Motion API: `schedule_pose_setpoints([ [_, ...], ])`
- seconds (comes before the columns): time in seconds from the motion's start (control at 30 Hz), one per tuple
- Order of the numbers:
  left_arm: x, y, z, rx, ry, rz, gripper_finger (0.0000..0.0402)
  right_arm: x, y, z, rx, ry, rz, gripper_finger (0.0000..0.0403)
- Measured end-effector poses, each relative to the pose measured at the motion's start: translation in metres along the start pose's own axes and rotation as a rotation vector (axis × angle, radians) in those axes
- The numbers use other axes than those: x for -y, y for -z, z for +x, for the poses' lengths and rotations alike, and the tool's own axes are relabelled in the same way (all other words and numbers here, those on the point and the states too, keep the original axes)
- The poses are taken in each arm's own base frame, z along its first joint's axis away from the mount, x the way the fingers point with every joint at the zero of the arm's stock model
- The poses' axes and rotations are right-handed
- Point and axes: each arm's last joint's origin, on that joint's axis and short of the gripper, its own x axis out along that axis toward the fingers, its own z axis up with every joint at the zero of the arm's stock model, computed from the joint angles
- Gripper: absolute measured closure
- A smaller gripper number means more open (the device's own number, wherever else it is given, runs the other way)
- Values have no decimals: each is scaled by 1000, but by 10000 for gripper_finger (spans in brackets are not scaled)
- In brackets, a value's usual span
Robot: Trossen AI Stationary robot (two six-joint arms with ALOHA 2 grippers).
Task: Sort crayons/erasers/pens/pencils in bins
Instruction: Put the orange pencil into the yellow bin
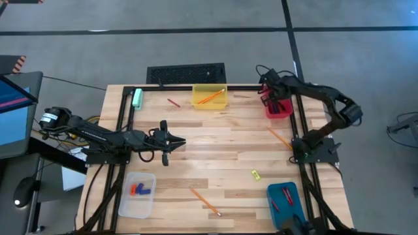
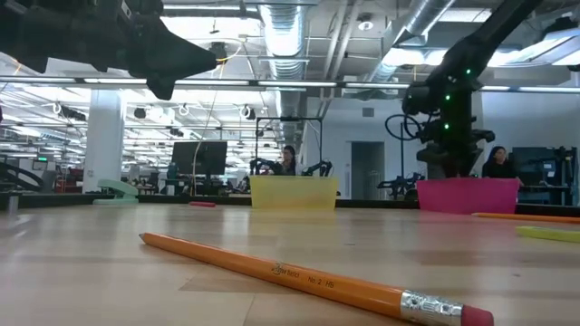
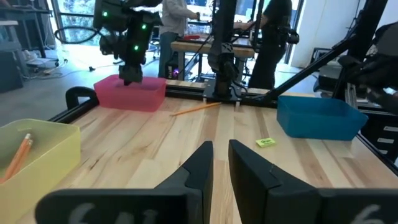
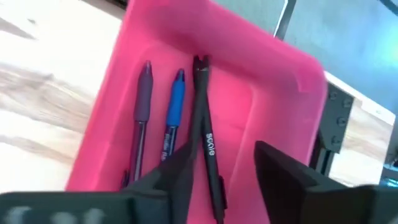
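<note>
Black plastic pen [image 4: 208,143] lies in the red rectangular plastic bin [image 4: 155,37], between my right gripper [image 4: 224,149] fingers. My jaws are apart, not clamping it.

To do this well: lift straight up. The pen sits close to one finger, so any sideways move drags it, and I shouldn't clip the bin wall.

Counts:
- Pens: 4, all in the red bin. Purple pen [image 4: 142,106], blue pen [image 4: 175,106], two black ones.
- Long orange pencils: 4. Two in the yellow plastic bin [image 1: 210,98], one by my base [image 1: 279,138], one at the near edge [image 1: 206,201].
- Erasers: 4. Three, two blue and one red-orange, in the clear bin [image 1: 140,189]; small yellow block [image 1: 255,174] loose.
- Crayons: one short red stick [image 1: 173,102] loose. Some in the teal bin [image 1: 282,197], number unclear.
- Bins: 4.

Left gripper [image 3: 221,165] hangs mid-table, jaws nearly closed on nothing.
</note>
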Motion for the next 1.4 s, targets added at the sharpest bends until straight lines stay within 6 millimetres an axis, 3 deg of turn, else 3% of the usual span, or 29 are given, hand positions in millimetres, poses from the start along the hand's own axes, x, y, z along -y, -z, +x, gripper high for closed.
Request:
schedule_pose_setpoints([
  [0.13,0,1,0,-8,7,3,360,4,5,-18,27,-10,-7,193],
  [0.23,1,2,0,-22,38,11,360,3,14,-38,44,-28,-40,203],
  [0.37,3,5,0,-59,104,26,360,-6,33,-71,116,-106,-88,270],
  [0.53,8,13,5,-114,191,73,363,-30,70,-99,348,-310,-96,382],
  [0.73,31,14,31,-214,309,164,396,-66,119,-115,598,-639,-57,388],
  [0.93,67,19,61,-473,477,265,394,-93,155,-130,755,-718,-105,396],
  [1.13,97,26,80,-689,532,306,376,-107,172,-137,797,-732,-143,400],
  [1.4,110,42,98,-796,577,250,295,-120,177,-132,794,-706,-178,400],
])
